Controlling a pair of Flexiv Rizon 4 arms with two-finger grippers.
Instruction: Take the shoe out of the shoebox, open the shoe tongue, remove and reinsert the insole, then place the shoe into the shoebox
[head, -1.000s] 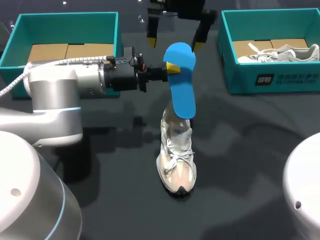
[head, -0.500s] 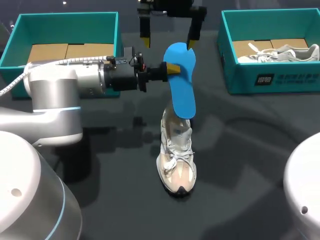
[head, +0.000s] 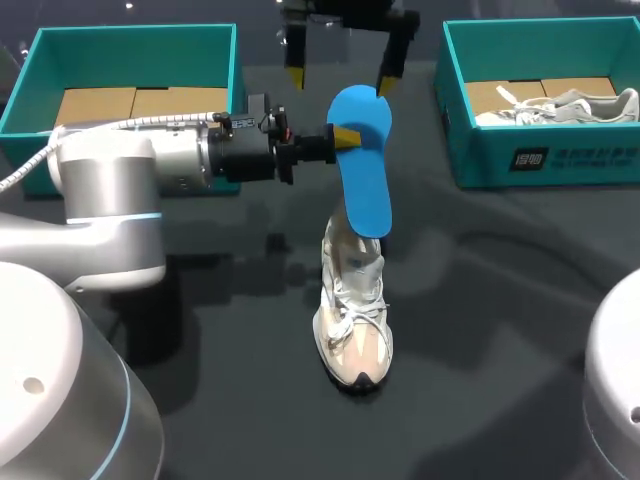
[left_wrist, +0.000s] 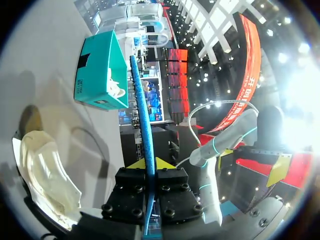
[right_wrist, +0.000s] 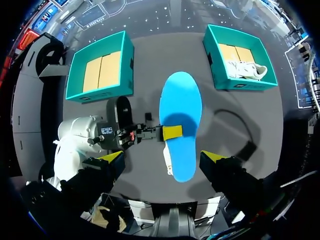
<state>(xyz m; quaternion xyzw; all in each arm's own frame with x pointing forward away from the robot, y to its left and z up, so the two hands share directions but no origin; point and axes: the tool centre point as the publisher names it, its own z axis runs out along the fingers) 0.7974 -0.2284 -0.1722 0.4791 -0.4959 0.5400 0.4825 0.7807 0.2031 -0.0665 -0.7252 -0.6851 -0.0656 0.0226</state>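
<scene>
My left gripper (head: 343, 136) is shut on the edge of the blue insole (head: 362, 165), holding it flat above the heel of the white shoe (head: 352, 312). The shoe stands on the dark table, toe toward the front. In the left wrist view the insole (left_wrist: 141, 115) runs edge-on out from between the yellow tips, with the shoe (left_wrist: 46, 176) below and to one side. My right gripper (head: 340, 72) hangs open above the insole's far end, touching nothing. From the right wrist view the insole (right_wrist: 180, 120) lies ahead of its spread fingers (right_wrist: 112, 157).
A teal shoebox (head: 238, 72) with cardboard in its bottom stands at the back left. A second teal shoebox (head: 545, 152) at the back right holds another white shoe (head: 560, 106). Dark table surface spreads around the standing shoe.
My right gripper has shifted slightly to the left above the insole. The left arm, the insole and the shoe have stayed where they were.
</scene>
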